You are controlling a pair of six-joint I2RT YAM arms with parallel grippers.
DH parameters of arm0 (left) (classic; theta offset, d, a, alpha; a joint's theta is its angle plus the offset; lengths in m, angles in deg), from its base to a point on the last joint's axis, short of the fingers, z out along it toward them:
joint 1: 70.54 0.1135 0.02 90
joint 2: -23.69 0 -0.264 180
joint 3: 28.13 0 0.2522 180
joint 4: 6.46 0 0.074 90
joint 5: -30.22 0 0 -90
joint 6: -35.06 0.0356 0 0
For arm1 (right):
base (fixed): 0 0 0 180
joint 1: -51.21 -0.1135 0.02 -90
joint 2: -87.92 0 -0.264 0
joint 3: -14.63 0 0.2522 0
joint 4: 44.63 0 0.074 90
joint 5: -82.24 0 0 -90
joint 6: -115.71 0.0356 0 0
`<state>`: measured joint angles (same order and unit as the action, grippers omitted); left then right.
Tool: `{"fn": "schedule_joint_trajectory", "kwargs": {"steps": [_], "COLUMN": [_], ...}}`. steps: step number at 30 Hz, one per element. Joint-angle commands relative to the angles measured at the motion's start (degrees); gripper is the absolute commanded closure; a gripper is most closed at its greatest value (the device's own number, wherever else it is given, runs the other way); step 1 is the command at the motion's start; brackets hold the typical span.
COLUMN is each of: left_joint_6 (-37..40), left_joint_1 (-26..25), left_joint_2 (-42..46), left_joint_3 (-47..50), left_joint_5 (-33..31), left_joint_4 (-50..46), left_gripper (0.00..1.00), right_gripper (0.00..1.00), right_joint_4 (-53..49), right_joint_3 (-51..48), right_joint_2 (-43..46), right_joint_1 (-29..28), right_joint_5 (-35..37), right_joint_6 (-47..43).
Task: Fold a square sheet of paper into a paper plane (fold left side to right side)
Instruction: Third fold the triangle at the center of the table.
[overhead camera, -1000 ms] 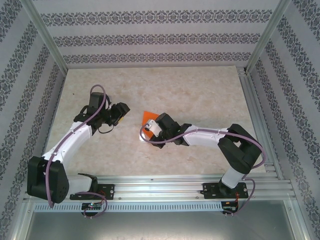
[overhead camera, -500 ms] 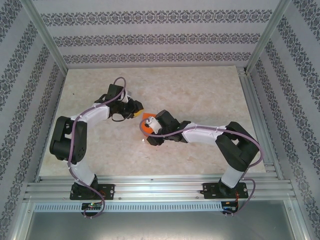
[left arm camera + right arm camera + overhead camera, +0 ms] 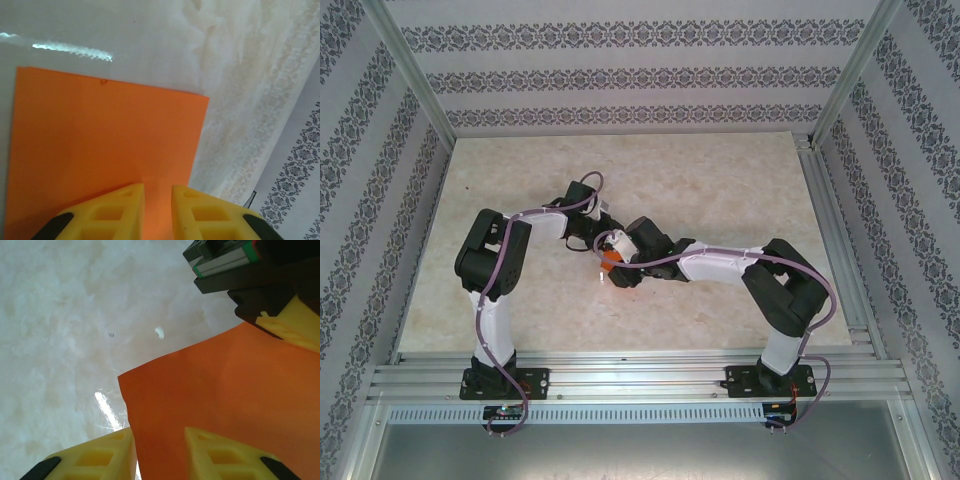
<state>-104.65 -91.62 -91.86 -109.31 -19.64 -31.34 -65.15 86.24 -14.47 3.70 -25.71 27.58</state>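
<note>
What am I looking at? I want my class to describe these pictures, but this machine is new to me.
These are two white-and-black robot arms, left arm and right arm, bolted at the near edge of a pale marbled table. One picture looks down from above; the other two come from cameras on the wrists. A bright orange sheet of paper sits where the arms meet. The yellow left fingers and right fingers point at it; the right pair stands apart; whether the left pair pinches it is unclear.

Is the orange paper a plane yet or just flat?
Flat, not a plane. The square sheet of paper looks like one smooth spread panel with straight edges, no pointed nose or ridge. Whether a layer hides underneath, cannot tell.
</note>
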Motion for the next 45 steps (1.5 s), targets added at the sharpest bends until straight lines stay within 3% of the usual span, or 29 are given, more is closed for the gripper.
{"fn": "schedule_joint_trajectory", "kwargs": {"steps": [1,13,19,22,45], "left_joint_6": [0.79,1.37,1.63,1.67,3.66], "left_joint_1": [-0.15,-0.12,-0.11,-0.15,-0.13], "left_joint_2": [-0.82,-1.70,-1.83,-1.90,-3.01], "left_joint_3": [1.18,1.27,0.98,0.91,-0.35], "left_joint_5": [-0.56,-1.56,-1.83,-1.94,-3.68], "left_joint_4": [3.68,2.97,2.55,2.50,-1.03], "left_gripper": [0.79,0.82,0.83,0.83,0.86], "right_gripper": [0.70,0.74,0.87,1.00,1.00], "right_joint_4": [1.61,0.33,-1.01,-1.28,-8.14], "right_joint_3": [1.96,4.10,4.12,3.77,7.46], "right_joint_2": [-1.06,-0.28,-0.09,-0.26,-4.62], "right_joint_1": [-0.48,-1.54,-1.45,-1.36,6.35], "right_joint_5": [-1.23,-1.35,-1.98,-2.59,0.59], "right_joint_6": [0.69,1.04,0.76,0.59,-2.66]}}
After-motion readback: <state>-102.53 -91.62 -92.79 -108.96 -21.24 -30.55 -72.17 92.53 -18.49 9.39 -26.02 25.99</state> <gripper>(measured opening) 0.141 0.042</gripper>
